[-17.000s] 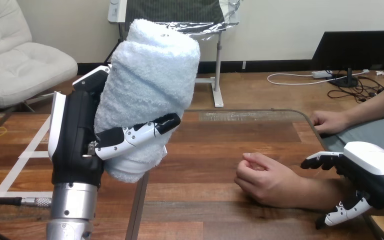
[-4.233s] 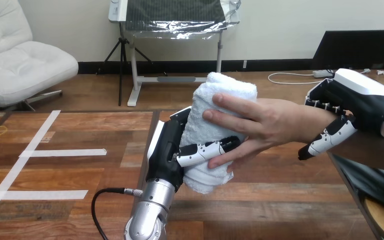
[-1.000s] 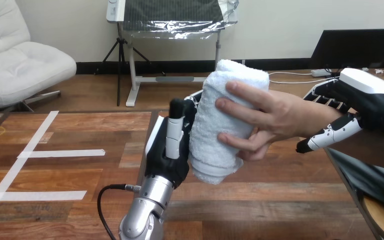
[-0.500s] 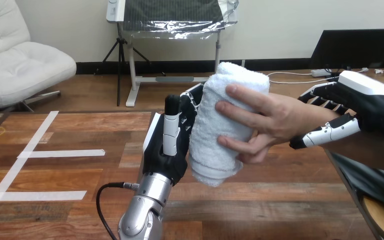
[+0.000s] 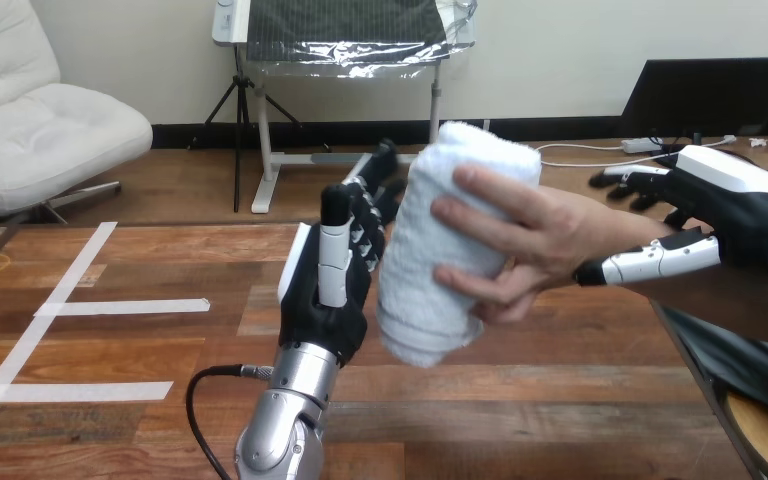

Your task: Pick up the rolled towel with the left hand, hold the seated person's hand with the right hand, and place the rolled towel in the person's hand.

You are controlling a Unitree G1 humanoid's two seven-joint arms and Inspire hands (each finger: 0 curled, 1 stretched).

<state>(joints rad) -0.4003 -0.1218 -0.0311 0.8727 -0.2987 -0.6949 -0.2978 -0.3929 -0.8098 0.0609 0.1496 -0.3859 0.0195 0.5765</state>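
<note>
Your left hand [image 5: 325, 290] stands upright, fingers straight and spread, just beside the towel [image 5: 430, 250], which the person's hand [image 5: 535, 240] grips above the table [image 5: 520, 400]. Your right hand [image 5: 725, 205] sits at their wrist, fingers straight, not clasping it.

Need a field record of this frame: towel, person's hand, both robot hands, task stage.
rolled towel: roughly upright, lifted above the table, gripped by the person's hand
person's hand: fingers and thumb wrapped round the rolled towel
left hand: open, fingers straight, upright beside the towel's left side, not gripping it
right hand: open, fingers above and thumb below the person's wrist, not curled round it
task stage: towel is in the person's hand
</note>
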